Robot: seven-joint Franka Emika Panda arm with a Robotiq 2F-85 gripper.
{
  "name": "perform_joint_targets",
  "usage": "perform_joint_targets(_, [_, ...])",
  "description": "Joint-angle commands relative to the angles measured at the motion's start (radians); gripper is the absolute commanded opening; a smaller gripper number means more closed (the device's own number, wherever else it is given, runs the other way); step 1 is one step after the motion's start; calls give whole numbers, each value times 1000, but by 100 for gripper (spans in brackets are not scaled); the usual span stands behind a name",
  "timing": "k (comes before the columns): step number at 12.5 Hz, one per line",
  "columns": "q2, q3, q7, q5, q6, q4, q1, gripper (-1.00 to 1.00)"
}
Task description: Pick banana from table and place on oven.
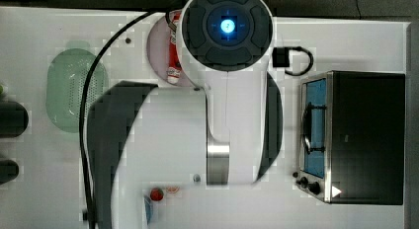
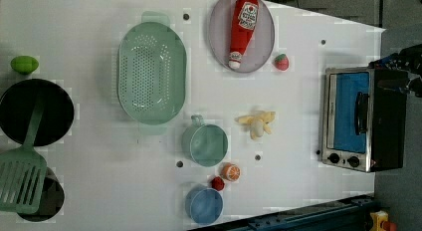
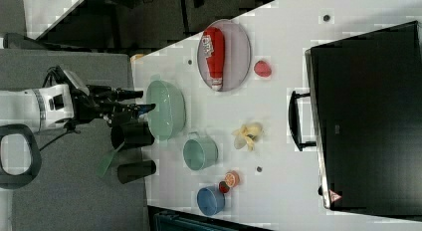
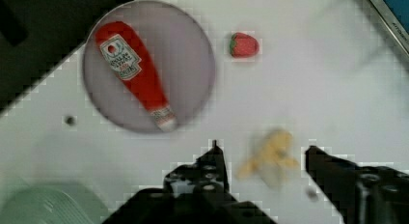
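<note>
The banana (image 2: 257, 122), a small pale yellow peeled fruit, lies on the white table (image 2: 298, 57) between a teal cup and the oven (image 2: 361, 119). The oven is boxy, with a black top (image 3: 368, 116), a blue glass door and black knobs. In the wrist view the banana (image 4: 270, 156) shows between the two black fingers of my gripper (image 4: 263, 147), which hangs open above it and holds nothing. In the right view the gripper (image 3: 148, 100) sits high off the table, at the right view's left. In the top view my arm hides the banana; the oven (image 1: 363, 137) stands at the top view's right.
A red ketchup bottle (image 2: 242, 27) lies on a grey plate (image 2: 263, 49), with a strawberry (image 2: 281, 61) beside it. A green colander (image 2: 152, 74), a teal cup (image 2: 205, 144), an orange slice (image 2: 231, 172), another strawberry (image 2: 217, 183) and a blue bowl (image 2: 204, 205) surround the banana.
</note>
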Motion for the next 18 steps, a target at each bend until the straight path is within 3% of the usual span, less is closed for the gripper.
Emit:
perform_joint_targets(1, [-547, -52, 68, -37, -271, -292, -45, 58])
perform_joint_targets(3, [-547, -52, 68, -37, -271, -293, -45, 100])
perform_joint_targets(9, [-477, -19, 67, -37, -196, -363, -40, 100])
perform_joint_targets(18, [-156, 17, 68, -37, 302, -550, -39, 100])
